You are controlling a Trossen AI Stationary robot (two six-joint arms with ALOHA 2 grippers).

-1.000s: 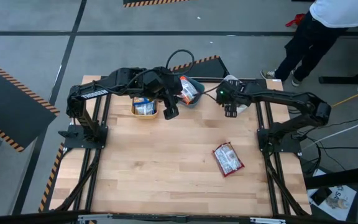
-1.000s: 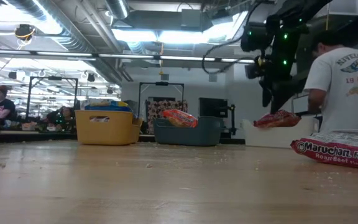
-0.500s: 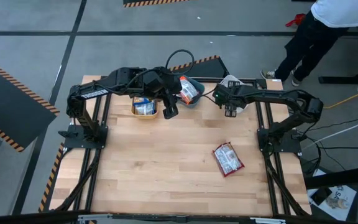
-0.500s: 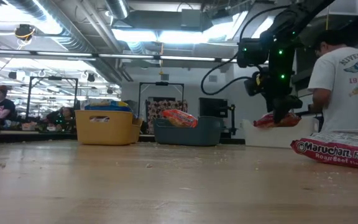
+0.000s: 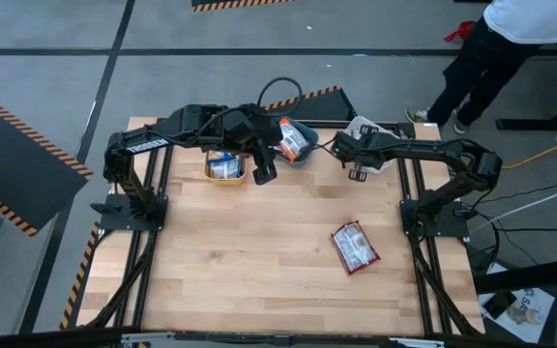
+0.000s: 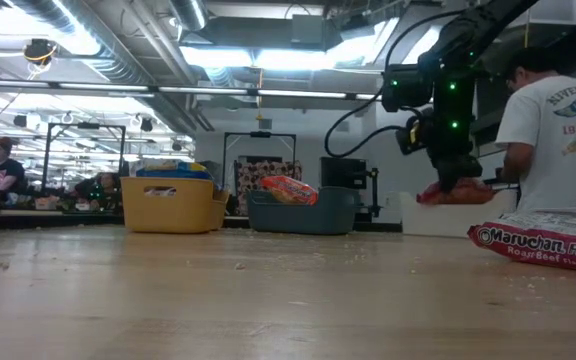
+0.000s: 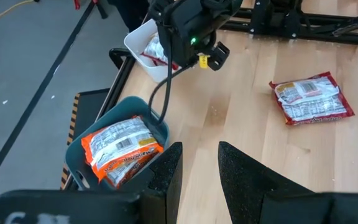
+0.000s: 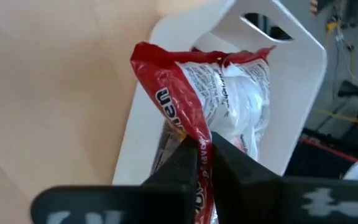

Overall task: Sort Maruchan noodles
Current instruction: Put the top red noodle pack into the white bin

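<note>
Right gripper (image 8: 202, 163), upper right of centre in the high view, is pinched on a dark red-and-white packet (image 8: 219, 93) sitting over the white bin (image 8: 291, 93). Packet lies only half in the bin, one end riding over the rim. Risk: if the arm lifts with the jaws clamped, packet drags back out or tips the bin. Left gripper (image 7: 194, 177) hangs part open, holding nothing, over the worktop (image 7: 260, 149) beside the teal bin (image 7: 82, 162) with orange packets (image 7: 120, 146). Yellow bin (image 5: 226, 166) just left. One red packet (image 5: 354, 246) loose on the worktop, lower right, unsorted.
</note>
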